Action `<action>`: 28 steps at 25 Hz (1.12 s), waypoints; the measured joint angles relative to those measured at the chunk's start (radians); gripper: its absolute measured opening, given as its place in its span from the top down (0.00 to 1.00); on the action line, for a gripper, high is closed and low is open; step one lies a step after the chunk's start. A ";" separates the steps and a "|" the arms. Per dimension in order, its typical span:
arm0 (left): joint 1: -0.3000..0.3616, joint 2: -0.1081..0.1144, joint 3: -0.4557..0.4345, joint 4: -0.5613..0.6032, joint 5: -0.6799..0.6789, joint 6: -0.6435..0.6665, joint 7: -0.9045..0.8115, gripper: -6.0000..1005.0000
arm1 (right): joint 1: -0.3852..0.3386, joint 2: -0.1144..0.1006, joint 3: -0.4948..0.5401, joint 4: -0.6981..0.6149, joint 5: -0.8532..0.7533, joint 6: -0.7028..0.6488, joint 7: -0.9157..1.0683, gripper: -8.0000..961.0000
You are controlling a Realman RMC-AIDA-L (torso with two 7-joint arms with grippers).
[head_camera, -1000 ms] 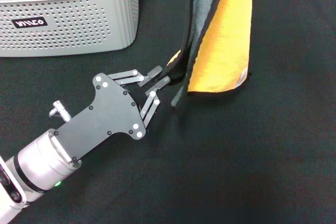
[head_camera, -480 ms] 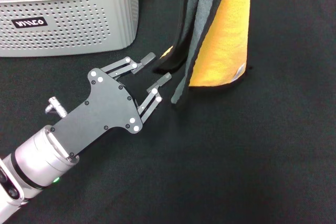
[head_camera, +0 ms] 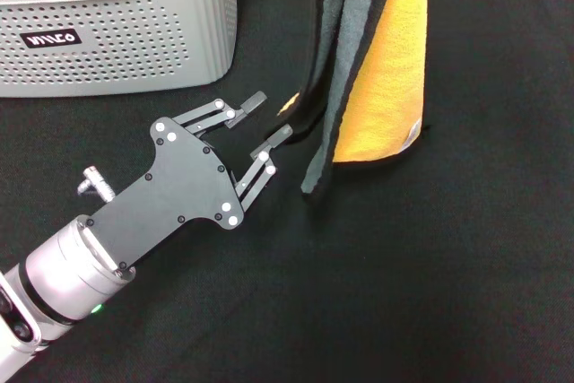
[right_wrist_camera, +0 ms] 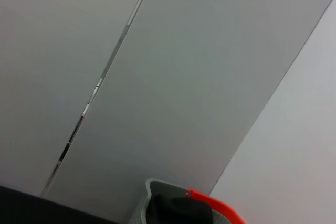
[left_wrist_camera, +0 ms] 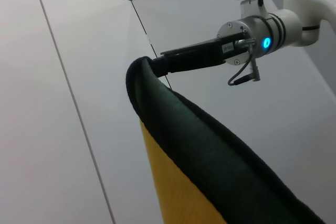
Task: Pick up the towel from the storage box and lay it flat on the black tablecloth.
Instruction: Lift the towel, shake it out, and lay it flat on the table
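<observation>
Black tablecloth (head_camera: 430,266) | towel (head_camera: 381,69) swung right | left claw (head_camera: 267,119) now open

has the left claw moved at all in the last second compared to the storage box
Yes. The left claw has pulled back from the hanging towel and edged nearer the storage box, and its fingers have spread from nearly closed on the towel's edge to open.

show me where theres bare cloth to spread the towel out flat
Bare black tablecloth lies right of the hanging towel and nearest the robot. Crowded: between the storage box and the towel, where the open left end effector sits.
</observation>
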 joint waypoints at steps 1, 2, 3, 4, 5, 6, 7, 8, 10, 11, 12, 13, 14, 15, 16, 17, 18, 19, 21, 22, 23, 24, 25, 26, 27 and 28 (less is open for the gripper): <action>0.001 0.000 -0.001 0.001 0.000 0.000 0.000 0.68 | 0.000 0.000 0.000 0.000 0.000 0.000 0.000 0.99; 0.001 0.000 -0.002 0.001 0.000 0.001 0.000 0.69 | 0.000 0.001 0.000 0.000 0.000 0.000 0.000 0.99; 0.001 0.000 -0.002 0.001 -0.001 0.001 0.000 0.69 | 0.000 0.001 0.000 0.000 0.000 0.000 0.000 0.99; 0.001 0.000 -0.002 0.002 -0.001 0.001 0.000 0.69 | 0.000 0.002 0.000 0.000 0.000 0.000 0.000 0.99; 0.001 0.000 -0.002 0.002 -0.001 0.001 0.000 0.70 | 0.000 0.002 0.000 0.000 0.000 0.000 0.000 0.99; 0.001 0.000 -0.002 0.002 -0.001 0.001 0.000 0.72 | 0.000 0.002 0.000 0.000 0.000 0.000 0.000 0.99; 0.001 0.000 -0.003 0.003 0.000 0.001 -0.001 0.74 | 0.000 0.003 0.000 0.000 0.000 0.000 0.000 0.99; 0.001 0.000 -0.003 0.003 0.000 0.001 -0.001 0.75 | 0.000 0.003 0.000 0.000 0.000 0.000 0.000 0.99; 0.002 0.000 -0.003 0.002 0.002 0.001 -0.005 0.80 | 0.000 0.003 0.000 0.000 0.000 -0.001 0.000 0.99; 0.002 0.000 -0.003 0.002 0.002 0.001 -0.005 0.83 | -0.001 0.003 0.000 0.000 0.001 -0.002 0.000 0.99; 0.003 0.000 -0.003 0.001 0.002 0.002 -0.005 0.86 | -0.002 0.003 0.000 -0.001 0.002 -0.003 0.000 0.99; 0.003 0.000 -0.003 0.000 0.002 0.004 -0.005 0.89 | -0.003 0.004 0.000 -0.002 0.003 -0.005 0.001 0.99; 0.004 0.000 -0.003 0.000 0.002 0.006 -0.005 0.92 | -0.004 0.004 0.001 -0.004 0.004 -0.007 0.001 0.99; 0.004 0.000 -0.003 0.000 0.002 0.008 -0.005 0.95 | -0.005 0.004 0.001 -0.006 0.005 -0.009 0.001 0.99; 0.004 0.000 -0.003 0.000 0.002 0.009 -0.005 0.95 | -0.005 0.004 0.002 -0.007 0.006 -0.012 0.001 0.99; 0.004 0.000 -0.003 0.000 0.002 0.009 -0.005 0.96 | -0.006 0.005 0.002 -0.008 0.007 -0.014 0.002 0.99; 0.004 0.000 -0.003 -0.001 0.002 0.009 -0.005 0.97 | -0.006 0.005 0.002 -0.009 0.008 -0.015 0.002 0.99; 0.004 0.000 -0.003 -0.001 0.002 0.009 -0.005 0.97 | -0.008 0.005 0.002 -0.010 0.009 -0.015 0.003 0.99; 0.004 0.000 -0.003 -0.002 0.001 0.017 -0.008 0.98 | -0.009 0.005 0.002 -0.011 0.009 -0.016 0.004 0.99; 0.008 0.000 -0.008 -0.002 0.000 0.035 -0.009 0.99 | -0.010 0.005 0.002 -0.011 0.009 -0.018 0.005 0.99; 0.011 0.001 -0.013 -0.002 0.000 0.047 -0.011 0.99 | -0.011 0.005 0.002 -0.011 0.010 -0.022 0.006 0.99; 0.022 0.003 -0.027 0.001 -0.001 0.069 -0.020 0.99 | -0.012 0.005 0.004 -0.011 0.010 -0.028 0.007 0.99; 0.030 0.005 -0.040 0.005 -0.001 0.088 -0.032 0.99 | -0.013 0.004 0.006 -0.011 0.010 -0.035 0.009 0.99; 0.040 0.008 -0.055 0.012 -0.001 0.110 -0.056 0.99 | -0.017 0.004 0.008 -0.011 0.010 -0.042 0.010 0.99; 0.050 0.010 -0.068 0.026 -0.001 0.127 -0.090 0.99 | -0.020 0.004 0.009 -0.011 0.010 -0.048 0.010 0.99; 0.064 0.012 -0.078 0.049 -0.002 0.142 -0.134 0.99 | -0.023 0.004 0.009 -0.011 0.010 -0.051 0.011 0.99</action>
